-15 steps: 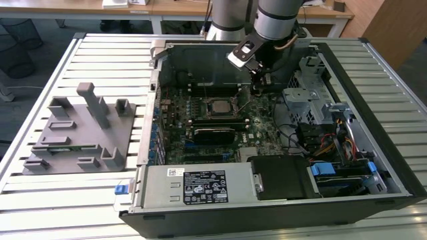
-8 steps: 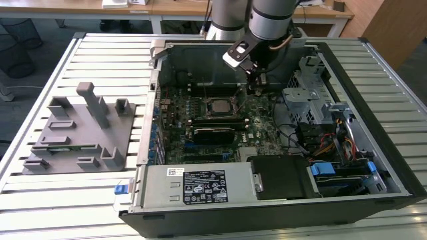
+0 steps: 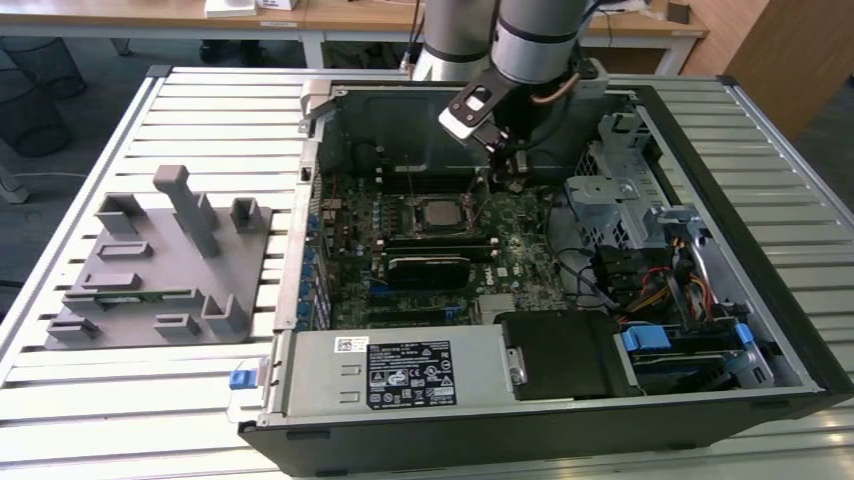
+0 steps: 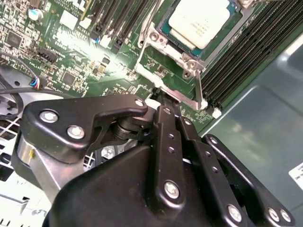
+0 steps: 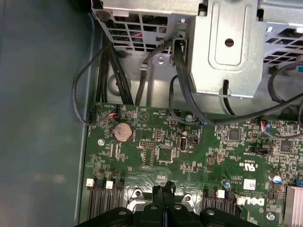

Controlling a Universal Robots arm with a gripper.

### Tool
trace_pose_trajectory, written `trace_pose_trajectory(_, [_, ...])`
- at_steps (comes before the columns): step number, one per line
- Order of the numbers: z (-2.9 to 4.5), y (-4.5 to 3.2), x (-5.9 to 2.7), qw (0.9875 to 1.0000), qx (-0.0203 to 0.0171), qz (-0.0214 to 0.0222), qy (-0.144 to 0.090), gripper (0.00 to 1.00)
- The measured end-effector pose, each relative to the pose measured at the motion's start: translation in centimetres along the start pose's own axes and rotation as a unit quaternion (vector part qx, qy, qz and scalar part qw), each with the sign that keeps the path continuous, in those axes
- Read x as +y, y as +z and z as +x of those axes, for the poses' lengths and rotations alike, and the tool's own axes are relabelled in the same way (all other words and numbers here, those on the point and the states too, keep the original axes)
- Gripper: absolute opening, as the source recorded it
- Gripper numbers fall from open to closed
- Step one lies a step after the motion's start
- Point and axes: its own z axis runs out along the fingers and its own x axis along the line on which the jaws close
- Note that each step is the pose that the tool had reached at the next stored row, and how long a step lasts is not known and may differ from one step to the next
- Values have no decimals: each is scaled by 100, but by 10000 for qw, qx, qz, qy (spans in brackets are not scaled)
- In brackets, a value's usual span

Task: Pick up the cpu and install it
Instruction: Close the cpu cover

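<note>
Bright even light over the slatted table (image 3: 200,90), pale glare on the cpu (image 4: 201,21), dimmer case (image 3: 400,125) interior

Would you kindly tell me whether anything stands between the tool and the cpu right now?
The socket's raised metal frame does. In the second wrist view the cpu lies uncovered inside its metal socket frame on the motherboard, and the shut tool sits at that frame's edge.
</note>
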Motion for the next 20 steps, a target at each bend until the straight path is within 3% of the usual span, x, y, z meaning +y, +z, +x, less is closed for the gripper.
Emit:
trace_pose_trajectory(8, [0,6,-91,10000,-1,0,0,11])
trace_pose_trajectory(20, [17,17,-330,10000,0,0,0,11])
